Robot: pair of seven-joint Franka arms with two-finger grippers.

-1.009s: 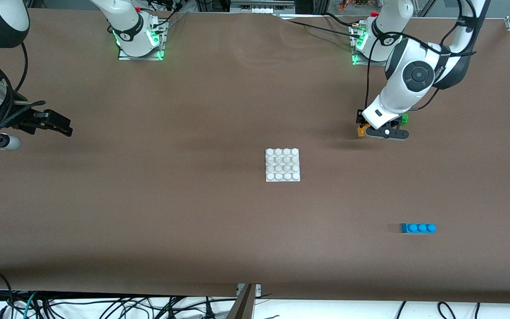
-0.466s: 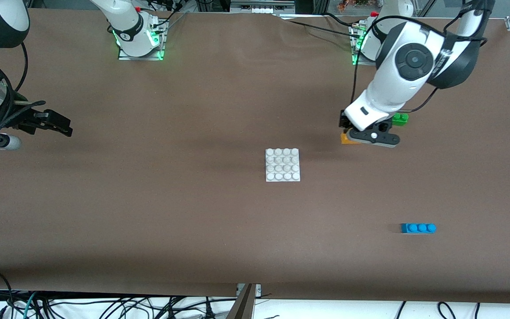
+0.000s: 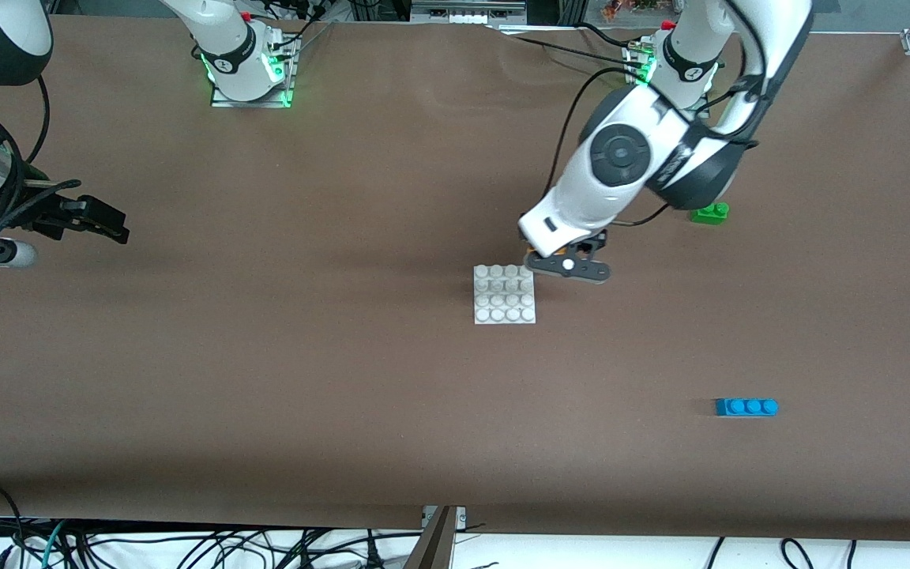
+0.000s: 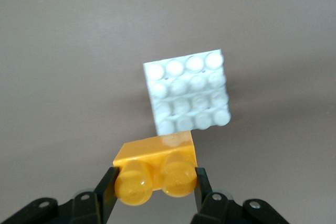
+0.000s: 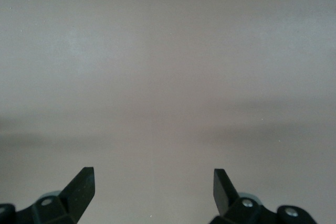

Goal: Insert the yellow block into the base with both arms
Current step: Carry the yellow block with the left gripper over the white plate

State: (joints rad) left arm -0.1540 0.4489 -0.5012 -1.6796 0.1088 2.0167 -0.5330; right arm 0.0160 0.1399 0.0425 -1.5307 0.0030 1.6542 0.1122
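While the yellow block point(image 4: 156, 169) sat clamped in the left hand point(image 3: 564, 267), it hung over the desk point(image 3: 265, 379) at the base's point(image 3: 505, 294) one-o'clock corner. Step: carry-over; next, centre above studs, then press down. Right hand point(image 3: 76, 217): wide, empty, waiting at the desk's nine-o'clock edge.

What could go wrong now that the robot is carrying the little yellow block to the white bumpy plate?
The left tool pinches the yellow block only by its ends, so it might slip or twist. The base lies loose on the table while the right tool waits open at the right arm's end of the table, so pressing might push it sideways. The block's edges look nearly parallel to the base's stud rows, but it might still jam.
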